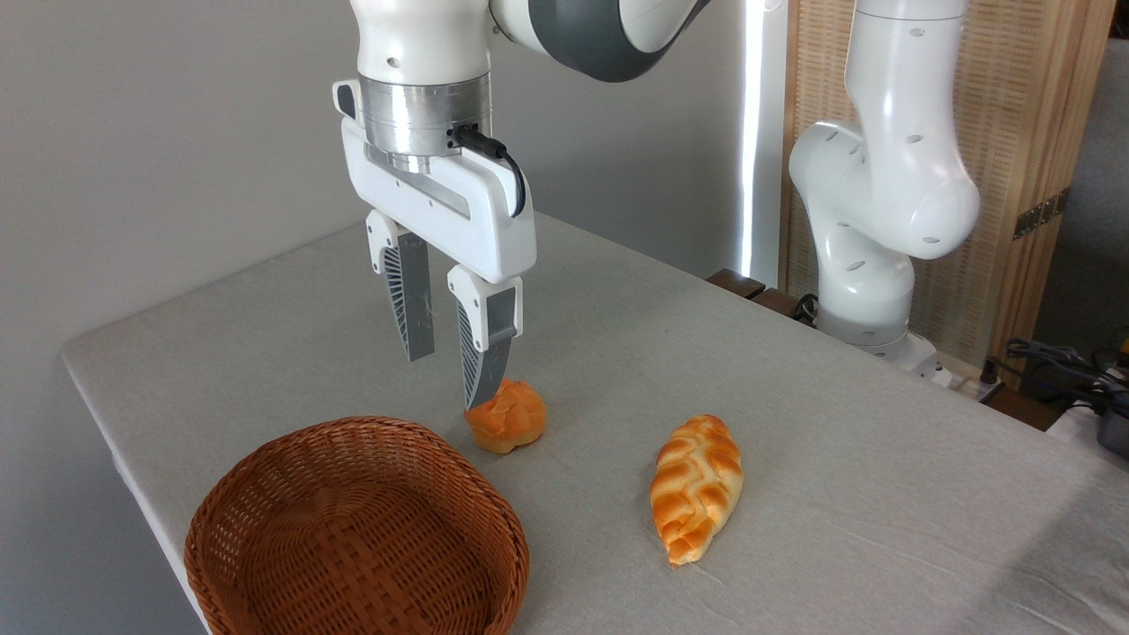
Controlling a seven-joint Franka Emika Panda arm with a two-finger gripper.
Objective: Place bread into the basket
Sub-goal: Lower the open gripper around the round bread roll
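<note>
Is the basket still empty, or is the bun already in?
Empty: the basket shows only bare weave; the bun sits on the table beside it.

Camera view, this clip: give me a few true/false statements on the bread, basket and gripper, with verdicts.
1. The basket holds no bread. True.
2. The gripper is shut on the bun. False: its fingers are apart, and the bun sits on the table.
3. The braided loaf lies right of the bun. True.
4. The bun touches the braided loaf. False: bare table separates them.
</note>
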